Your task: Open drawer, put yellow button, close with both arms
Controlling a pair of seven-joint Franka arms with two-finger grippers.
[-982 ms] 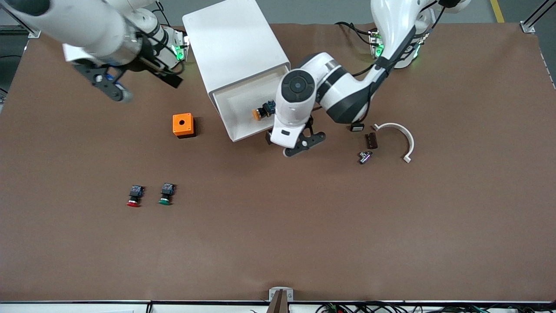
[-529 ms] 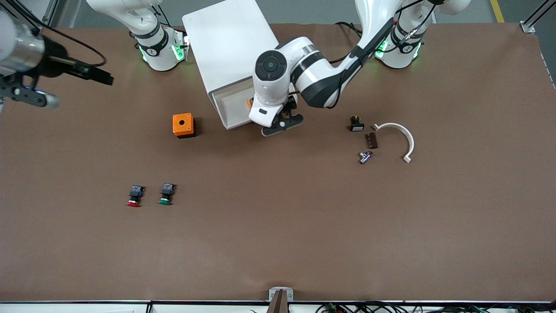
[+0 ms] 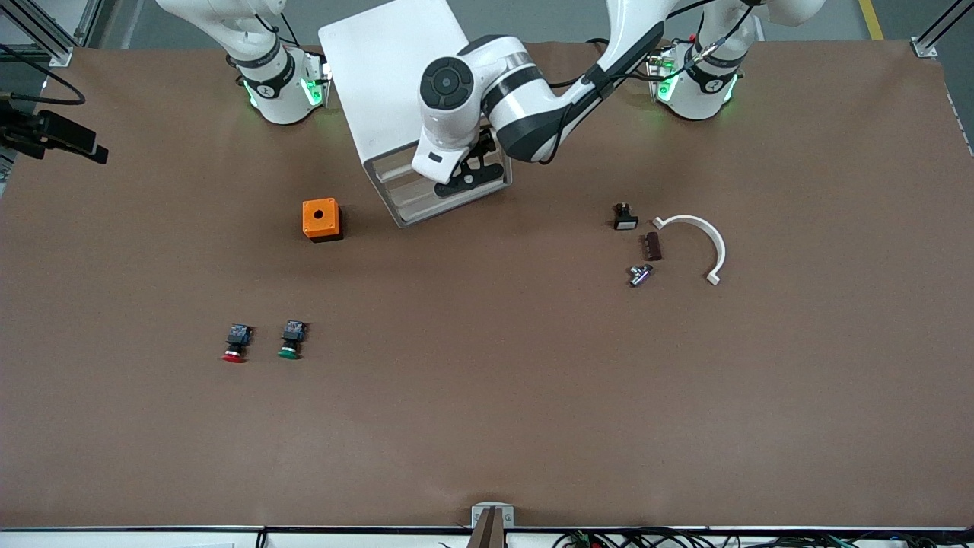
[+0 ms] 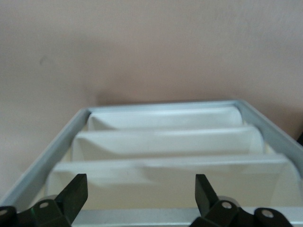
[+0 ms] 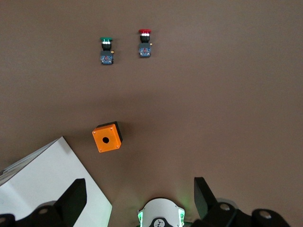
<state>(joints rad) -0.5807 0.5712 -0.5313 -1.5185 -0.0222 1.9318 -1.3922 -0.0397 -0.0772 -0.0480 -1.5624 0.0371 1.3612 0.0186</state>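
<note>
The white drawer cabinet (image 3: 396, 68) stands between the two arm bases. Its ribbed drawer front (image 3: 426, 199) looks pushed in flush with the cabinet. My left gripper (image 3: 468, 173) is open and empty, right at that front. In the left wrist view its fingers (image 4: 140, 189) spread wide over the ribbed front (image 4: 165, 142), and I cannot tell if they touch it. The yellow button is hidden. My right gripper (image 5: 139, 189) is open and empty, held high. In the front view only part of it (image 3: 49, 137) shows, at the table's edge at the right arm's end.
An orange box (image 3: 321, 219) sits beside the cabinet. A red-capped button (image 3: 236, 342) and a green-capped button (image 3: 291, 340) lie nearer the front camera. A white curved piece (image 3: 716, 237) and small parts (image 3: 647, 247) lie toward the left arm's end.
My left gripper has moved toward the cabinet against the drawer, which slid from open to shut, and the yellow button went out of sight. My right arm swung out toward its end of the table.
</note>
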